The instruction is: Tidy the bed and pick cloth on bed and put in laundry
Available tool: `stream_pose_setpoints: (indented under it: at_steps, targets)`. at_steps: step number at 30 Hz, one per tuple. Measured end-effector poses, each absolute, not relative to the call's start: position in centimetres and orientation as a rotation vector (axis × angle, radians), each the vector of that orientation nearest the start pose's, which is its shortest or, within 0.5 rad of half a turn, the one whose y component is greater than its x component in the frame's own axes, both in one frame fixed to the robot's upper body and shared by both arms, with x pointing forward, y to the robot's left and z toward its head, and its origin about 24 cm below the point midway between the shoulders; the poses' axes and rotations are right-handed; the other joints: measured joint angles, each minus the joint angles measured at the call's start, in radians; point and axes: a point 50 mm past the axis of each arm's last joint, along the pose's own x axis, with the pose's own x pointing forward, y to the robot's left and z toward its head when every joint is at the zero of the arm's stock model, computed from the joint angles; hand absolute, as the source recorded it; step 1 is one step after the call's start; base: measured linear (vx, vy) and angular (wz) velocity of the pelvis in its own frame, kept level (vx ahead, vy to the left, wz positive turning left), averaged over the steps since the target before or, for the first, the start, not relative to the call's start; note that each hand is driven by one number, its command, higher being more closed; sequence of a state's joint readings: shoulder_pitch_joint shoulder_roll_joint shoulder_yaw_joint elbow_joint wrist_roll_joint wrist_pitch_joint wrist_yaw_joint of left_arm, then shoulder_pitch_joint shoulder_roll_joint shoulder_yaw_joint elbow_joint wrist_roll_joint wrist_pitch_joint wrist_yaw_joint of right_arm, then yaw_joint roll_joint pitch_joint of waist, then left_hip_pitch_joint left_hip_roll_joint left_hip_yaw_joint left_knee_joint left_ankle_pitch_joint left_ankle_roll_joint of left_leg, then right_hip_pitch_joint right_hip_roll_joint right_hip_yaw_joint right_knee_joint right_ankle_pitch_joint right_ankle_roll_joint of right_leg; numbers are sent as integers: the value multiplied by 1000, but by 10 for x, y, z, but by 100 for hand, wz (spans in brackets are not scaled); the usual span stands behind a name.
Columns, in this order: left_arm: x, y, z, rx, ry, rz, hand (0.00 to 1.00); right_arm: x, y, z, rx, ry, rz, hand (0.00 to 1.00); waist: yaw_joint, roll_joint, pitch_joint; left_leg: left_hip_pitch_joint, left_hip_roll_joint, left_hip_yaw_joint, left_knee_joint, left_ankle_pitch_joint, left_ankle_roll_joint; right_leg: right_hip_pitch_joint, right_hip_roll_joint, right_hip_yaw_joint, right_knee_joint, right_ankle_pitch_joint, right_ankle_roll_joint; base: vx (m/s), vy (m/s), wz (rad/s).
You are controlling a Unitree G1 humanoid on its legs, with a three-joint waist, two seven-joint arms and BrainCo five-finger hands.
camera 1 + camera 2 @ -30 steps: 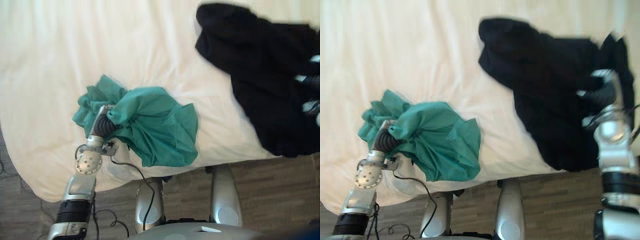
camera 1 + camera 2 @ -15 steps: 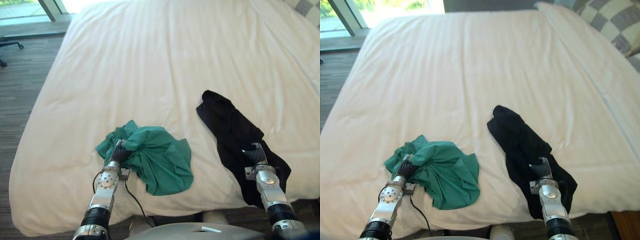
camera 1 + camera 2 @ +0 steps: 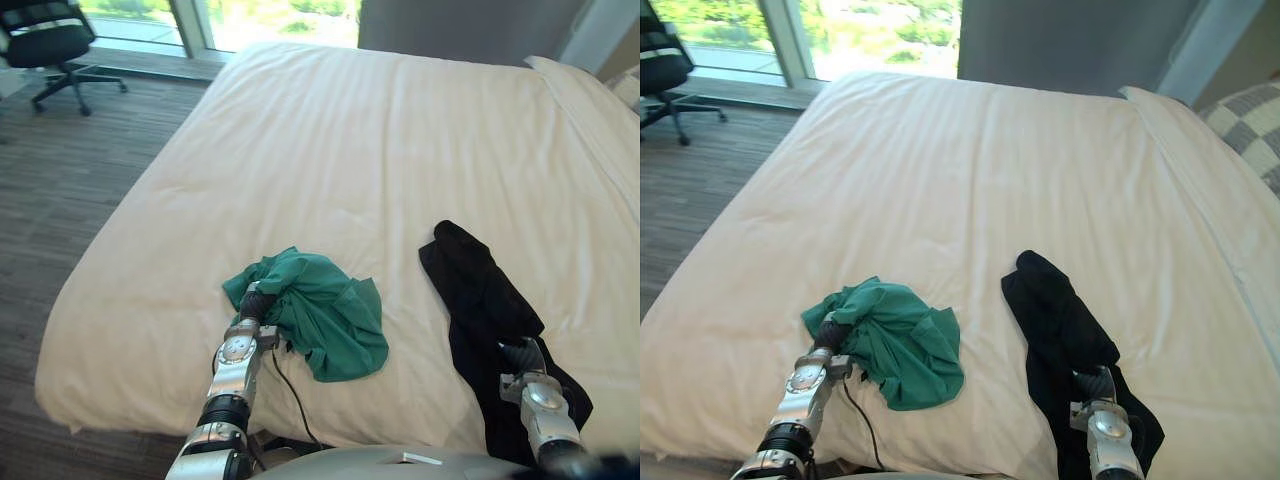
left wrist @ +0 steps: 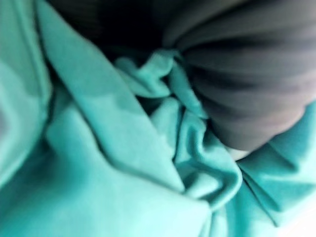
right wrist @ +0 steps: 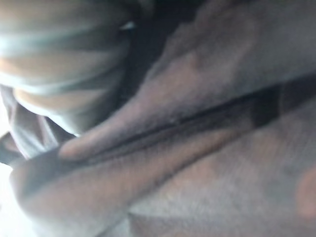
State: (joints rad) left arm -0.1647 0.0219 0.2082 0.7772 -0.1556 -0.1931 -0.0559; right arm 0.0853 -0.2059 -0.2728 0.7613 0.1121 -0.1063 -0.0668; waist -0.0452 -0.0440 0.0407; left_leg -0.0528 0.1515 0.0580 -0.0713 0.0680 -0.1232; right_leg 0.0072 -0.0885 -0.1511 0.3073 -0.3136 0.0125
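green cloth [image 3: 325, 318]: crumpled folds | black cloth [image 3: 478, 295]: long, limp | bed [image 3: 350, 150]: smooth white

Left hand [image 3: 251, 303] lay mostly buried in green cloth [image 3: 325, 315]; right hand [image 3: 521, 354] mostly sunk in black cloth [image 3: 478, 290]. Chair [image 3: 45, 40] was cut by upper-left edge, pillow [image 3: 1252, 130] by right edge.

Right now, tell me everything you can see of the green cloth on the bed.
The green cloth is teal and looks like thin, soft fabric. It is crumpled into a loose heap of folds on the white bed, near the edge closest to the robot and apart from the black cloth. The left hand is buried in its left side, with fabric bunched over it.
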Motion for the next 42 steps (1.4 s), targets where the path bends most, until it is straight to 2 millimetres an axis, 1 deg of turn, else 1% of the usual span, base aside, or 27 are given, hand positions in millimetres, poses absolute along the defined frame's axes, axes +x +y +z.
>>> stream_pose_setpoints:
  at_steps: [1,5,7,8,10,11,12,13,15,16,17,18,19,20,21,25,27,28,29,30,31,32,34,35,37,39,42]
  targets:
    - [242,179,-73,-245,411,175,100,137,-280,-106,-6,698,-501,100,-2,-5,0,2,-10,-54,-34,32,4,20,3,-33,-27,-34,-19,-126,-115,124]
    - [238,161,-71,-363,390,195,100,111,-289,-111,9,738,-582,100,41,-18,5,-77,-33,-107,-27,145,40,30,4,-186,-46,-30,-21,-100,-74,102]
    - [241,159,-66,-365,369,181,100,102,-291,-112,4,754,-610,100,38,-36,4,-136,-63,-67,-27,204,105,16,-23,-274,-45,-22,-33,-82,45,132]
    - [241,160,-64,-381,356,190,100,96,-293,-113,-3,769,-633,100,37,-43,7,-167,-80,85,-10,169,209,11,-37,-330,-48,-16,-40,-56,83,143]
    - [234,166,-68,-403,370,237,100,83,-294,-115,-11,797,-675,100,35,-49,9,-176,-52,411,26,56,279,38,-40,-392,-61,2,-24,85,60,126]
    - [225,169,-75,-399,413,273,100,74,-298,-116,-19,819,-706,100,40,-58,10,-175,-36,532,81,31,362,48,-56,-410,-47,13,-14,159,75,91]
    - [219,169,-80,-399,436,286,100,72,-301,-115,-27,822,-713,100,49,-47,16,-178,-28,532,109,61,375,54,-55,-409,-42,18,-17,114,88,64]
    - [207,169,-90,-400,487,310,100,69,-304,-115,-33,829,-723,100,60,-28,30,-182,-31,505,127,77,349,49,-59,-403,-29,18,-17,19,96,64]
    - [180,176,-111,-383,610,374,100,62,-312,-114,-62,848,-742,100,45,-2,39,-201,-54,397,105,97,242,65,-5,-351,-100,-12,-42,-84,69,123]
    - [171,176,-118,-379,667,394,100,52,-316,-114,-74,878,-771,100,15,10,42,-213,-86,362,63,40,208,83,18,-384,-140,-4,-53,-119,39,160]
    - [165,180,-122,-374,692,412,100,49,-316,-116,-70,892,-778,100,1,-15,43,-211,-100,391,59,-24,184,90,-13,-419,-169,18,-60,-80,80,172]
    - [155,189,-127,-351,724,445,100,48,-310,-119,-47,898,-782,100,6,-64,59,-226,-103,470,188,-79,244,97,-72,-484,-167,60,-12,-8,57,108]
    - [151,195,-128,-332,737,456,100,50,-307,-119,-38,890,-775,100,9,-87,81,-228,-83,484,326,-92,269,112,-100,-509,-153,67,0,28,31,103]
    - [145,195,-131,-326,760,455,100,49,-309,-118,-46,886,-776,100,7,-63,86,-209,-47,482,392,-98,264,113,-97,-540,-136,71,7,13,46,95]
    - [141,191,-133,-320,776,437,100,49,-315,-115,-65,880,-788,100,4,-18,93,-183,-52,418,309,-133,205,114,-71,-565,-114,69,14,4,93,94]
    - [147,198,-129,-265,760,402,100,45,-304,-120,-32,902,-785,100,7,-23,97,-98,-163,303,35,17,197,125,-89,-607,-111,100,52,-62,101,96]
    - [148,200,-128,-250,758,396,100,45,-303,-121,-29,900,-785,100,6,-22,98,-81,-197,282,-26,8,183,140,-98,-608,-117,86,55,-151,92,75]
    - [151,206,-126,-238,746,401,100,46,-302,-120,-29,892,-783,100,-5,-69,94,-91,-228,356,11,-89,135,144,-140,-637,-159,79,71,-75,111,51]
    - [152,216,-123,-215,734,412,100,49,-296,-121,-20,887,-766,100,3,-109,108,-160,-174,427,294,-168,278,135,-211,-677,-98,70,57,-21,87,23]
    - [151,217,-122,-211,731,415,100,51,-294,-121,-24,882,-751,100,20,-96,117,-182,-131,419,426,-198,275,124,-224,-670,-56,54,38,37,45,-14]
    - [147,216,-123,-216,732,417,100,48,-295,-119,-35,876,-748,100,35,-58,108,-164,-58,389,479,-248,177,136,-199,-664,-21,34,33,44,70,-5]
    - [147,216,-122,-213,725,415,100,48,-292,-121,-24,887,-748,100,37,-59,113,-150,-75,336,450,-288,174,126,-214,-649,55,8,-4,22,89,17]
    - [152,216,-119,-214,709,409,100,48,-291,-122,-29,894,-737,100,36,-53,112,-115,-99,300,361,-240,196,54,-243,-570,193,65,-65,48,101,63]
    - [158,214,-114,-212,678,393,100,48,-282,-126,-30,917,-705,100,27,-34,114,-101,-100,247,300,-201,201,-2,-187,-443,223,54,-18,70,93,94]
    - [161,216,-110,-202,651,389,100,49,-266,-131,-15,938,-661,100,5,-33,113,-81,-120,168,233,-160,198,-43,-106,-315,208,25,9,59,26,124]
    - [168,210,-107,-186,638,344,100,37,-258,-135,7,971,-665,100,-15,-31,114,-53,-149,70,170,-120,190,-74,-16,-182,173,17,16,92,-27,144]
    - [165,194,-111,-175,662,278,100,7,-253,-136,8,1034,-688,100,-21,-34,113,-13,-193,-41,107,-79,177,-104,34,-74,108,21,17,109,-60,126]
